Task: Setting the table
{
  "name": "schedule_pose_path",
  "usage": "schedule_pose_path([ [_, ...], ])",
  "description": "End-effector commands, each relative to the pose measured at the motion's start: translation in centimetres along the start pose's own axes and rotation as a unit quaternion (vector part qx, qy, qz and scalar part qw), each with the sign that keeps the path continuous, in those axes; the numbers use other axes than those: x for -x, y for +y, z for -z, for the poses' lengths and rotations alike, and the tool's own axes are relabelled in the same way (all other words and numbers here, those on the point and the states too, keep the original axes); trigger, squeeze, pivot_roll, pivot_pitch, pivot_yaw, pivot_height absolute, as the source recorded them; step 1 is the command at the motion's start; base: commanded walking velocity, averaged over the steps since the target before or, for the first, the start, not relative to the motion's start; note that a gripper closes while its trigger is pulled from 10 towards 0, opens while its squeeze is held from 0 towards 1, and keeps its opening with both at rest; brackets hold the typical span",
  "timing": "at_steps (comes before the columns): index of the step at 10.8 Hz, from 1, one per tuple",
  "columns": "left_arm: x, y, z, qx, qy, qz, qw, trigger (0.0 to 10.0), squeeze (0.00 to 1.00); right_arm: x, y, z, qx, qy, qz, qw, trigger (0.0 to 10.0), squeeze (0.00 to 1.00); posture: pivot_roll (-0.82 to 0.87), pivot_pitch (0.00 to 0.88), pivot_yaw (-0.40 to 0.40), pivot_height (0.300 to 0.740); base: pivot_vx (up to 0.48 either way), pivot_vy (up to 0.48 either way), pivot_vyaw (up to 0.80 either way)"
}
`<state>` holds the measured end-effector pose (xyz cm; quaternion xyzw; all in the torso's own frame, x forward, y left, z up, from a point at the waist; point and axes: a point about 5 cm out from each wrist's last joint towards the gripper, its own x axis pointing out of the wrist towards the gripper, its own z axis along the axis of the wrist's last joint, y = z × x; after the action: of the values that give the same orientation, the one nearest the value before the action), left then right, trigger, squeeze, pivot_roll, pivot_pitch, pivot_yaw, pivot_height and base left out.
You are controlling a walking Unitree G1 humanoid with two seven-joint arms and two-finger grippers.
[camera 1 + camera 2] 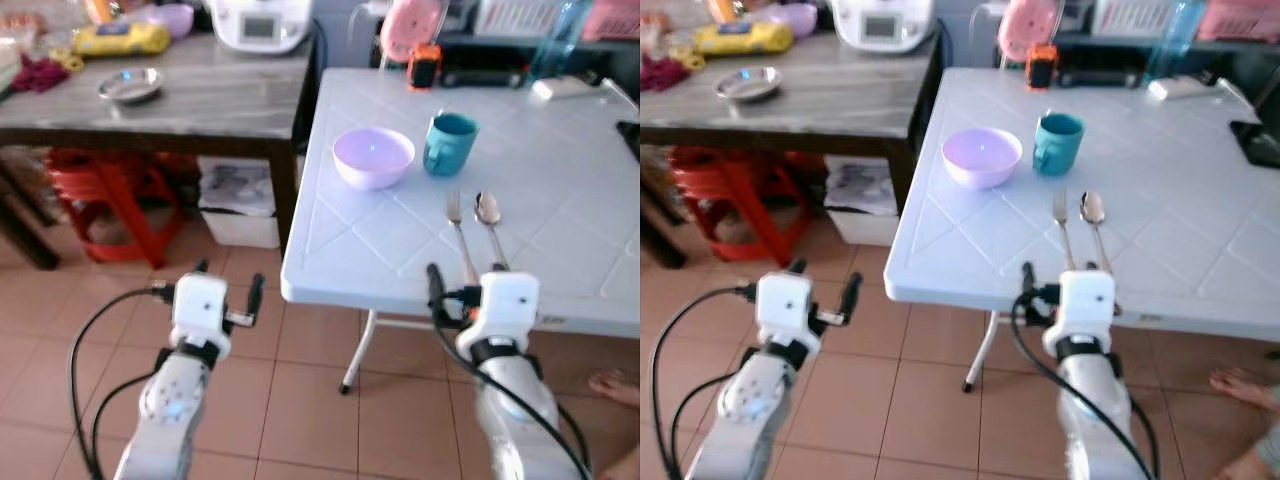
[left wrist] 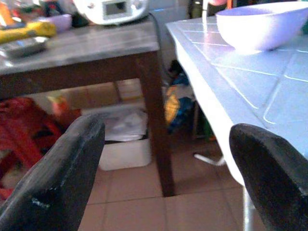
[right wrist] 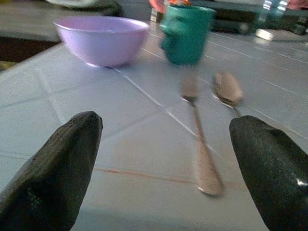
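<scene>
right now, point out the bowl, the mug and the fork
bowl point(image 1: 372, 156), left eye view, on its inside hollow
mug point(image 1: 450, 145), left eye view, on its outer wall
fork point(image 1: 460, 235), left eye view, on its handle

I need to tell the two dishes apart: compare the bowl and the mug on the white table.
The bowl is lilac, wide and shallow; the mug is teal, narrower and taller. The mug has a handle on its side; the bowl has none. The bowl sits nearer the table's left edge; the mug stands to its right, above the fork and spoon. Both are upright, side by side on the table.
</scene>
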<state>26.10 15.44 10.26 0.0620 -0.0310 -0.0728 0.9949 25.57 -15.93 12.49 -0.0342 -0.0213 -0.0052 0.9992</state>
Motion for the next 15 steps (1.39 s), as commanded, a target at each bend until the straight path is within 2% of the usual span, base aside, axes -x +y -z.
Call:
schedule_pose_path([
  [1,-0.29,0.08,-0.31,-0.008,-0.007,-0.004,1.0,10.0,0.0,-0.17,0.08,0.01,0.002,-0.001,-0.005,1.0,10.0,0.0,-0.02,0.094,0.051,0.74,0.0,0.0,0.0],
  [3,-0.44,-0.01,-0.28,0.0,-0.005,-0.006,1.0,10.0,0.0,-0.28,0.58,-0.32,0.006,-0.007,-0.013,1.0,10.0,0.0,-0.03,0.097,0.056,0.74,0.0,0.0,0.0],
  [5,-0.72,0.12,-0.3,-0.002,-0.006,-0.004,1.0,10.0,0.0,-0.28,0.27,0.05,0.005,-0.002,-0.005,1.0,10.0,0.0,-0.04,0.088,0.061,0.74,0.0,0.0,0.0],
  [10,-0.78,0.31,-0.15,-0.005,-0.001,0.001,1.0,10.0,0.0,-0.2,0.66,0.11,0.001,-0.002,-0.005,1.0,10.0,0.0,-0.03,0.092,0.073,0.74,0.0,-0.375,0.0],
  [15,-1.05,0.31,-0.18,-0.012,-0.004,0.004,1.0,10.0,0.0,-0.36,0.69,-0.17,-0.008,-0.01,-0.004,1.0,10.0,0.0,-0.03,0.092,0.08,0.74,0.0,0.0,0.0],
])
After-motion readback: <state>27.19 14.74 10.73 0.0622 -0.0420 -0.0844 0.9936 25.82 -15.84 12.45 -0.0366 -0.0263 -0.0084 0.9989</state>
